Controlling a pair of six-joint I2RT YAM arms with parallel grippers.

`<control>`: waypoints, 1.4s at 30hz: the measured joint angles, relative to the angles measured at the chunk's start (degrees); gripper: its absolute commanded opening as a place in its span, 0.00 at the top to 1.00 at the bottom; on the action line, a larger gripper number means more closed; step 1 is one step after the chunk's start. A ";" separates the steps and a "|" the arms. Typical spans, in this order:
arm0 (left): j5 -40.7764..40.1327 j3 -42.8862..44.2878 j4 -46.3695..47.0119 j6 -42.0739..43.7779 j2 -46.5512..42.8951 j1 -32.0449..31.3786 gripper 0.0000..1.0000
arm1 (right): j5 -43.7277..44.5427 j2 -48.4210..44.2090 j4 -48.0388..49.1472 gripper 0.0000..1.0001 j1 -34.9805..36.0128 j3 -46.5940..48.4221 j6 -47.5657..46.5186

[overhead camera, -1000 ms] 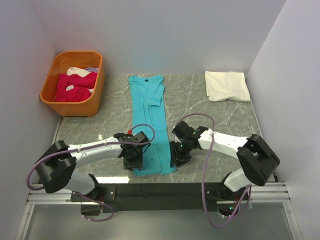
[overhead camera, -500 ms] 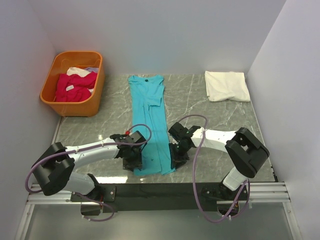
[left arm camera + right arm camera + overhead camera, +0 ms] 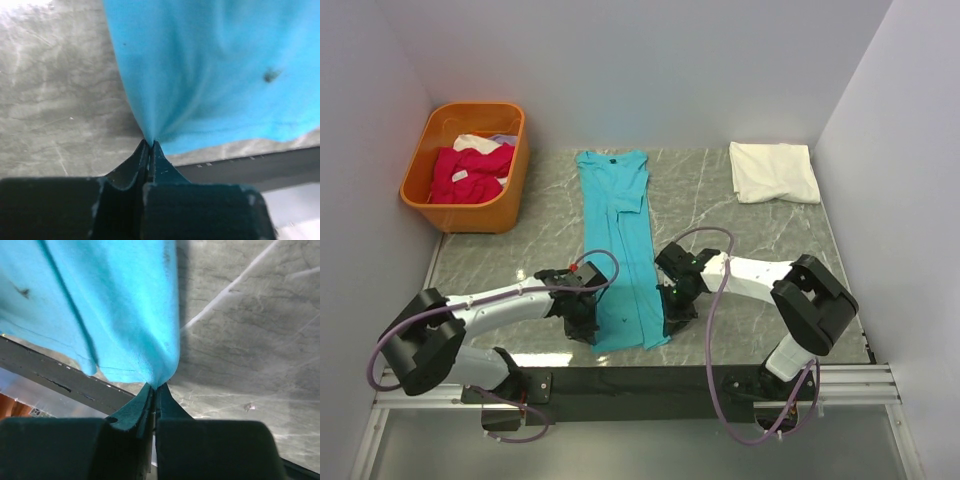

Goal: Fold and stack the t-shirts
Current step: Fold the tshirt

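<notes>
Turquoise cloth is the business here, but begin with the grey marbled worktop [image 3: 750, 250] that carries everything. On it the turquoise t-shirt [image 3: 618, 215] lies as a long narrow strip just right of the orange basket [image 3: 470, 215]. Its collar is level with the basket and its hem reaches much nearer the arms than the basket does; both sides look folded inward. The white t-shirt [image 3: 775, 172] sits folded well to the right of the basket and level with it, and the magenta t-shirts [image 3: 470, 172] lie crumpled inside the basket. The left pincer [image 3: 150, 147] is clenched on the hem corner on the basket's side, with a thin peak of cloth drawn up between its tips. The right pincer [image 3: 154, 389] is clenched the same way on the hem corner away from the basket. The step in hand looks to be the crosswise fold, hem carried toward the collar. To do it well, I would raise both corners together and to equal height, keeping the hem lightly taut between them so the strip neither sags nor twists. I would travel straight along the strip, away from the arms, so the long edges stack on themselves and the tucked sides stay shut. Then lay the hem down near the small dark neck label [image 3: 613, 160], letting go only once the cloth rests flat. Each grip holds little fabric, so a slow, even lift seems wise.
</notes>
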 measured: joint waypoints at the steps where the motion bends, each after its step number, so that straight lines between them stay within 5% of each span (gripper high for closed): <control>1: 0.59 -0.02 0.11 0.17 -0.48 0.42 0.99 | 0.04 0.00 -0.39 1.00 0.00 0.44 -0.22; 11: 3.89 5.40 -0.79 6.95 -2.71 15.37 0.99 | 1.01 2.01 -4.07 1.00 -3.08 14.49 -3.74; 22: 6.23 23.52 1.68 15.41 11.17 30.99 0.99 | 3.19 13.90 -7.17 1.00 -12.26 37.51 -8.66; 42: 2.43 33.62 11.47 22.88 26.86 32.46 0.99 | 5.84 26.25 -2.05 1.00 -16.92 44.98 -14.32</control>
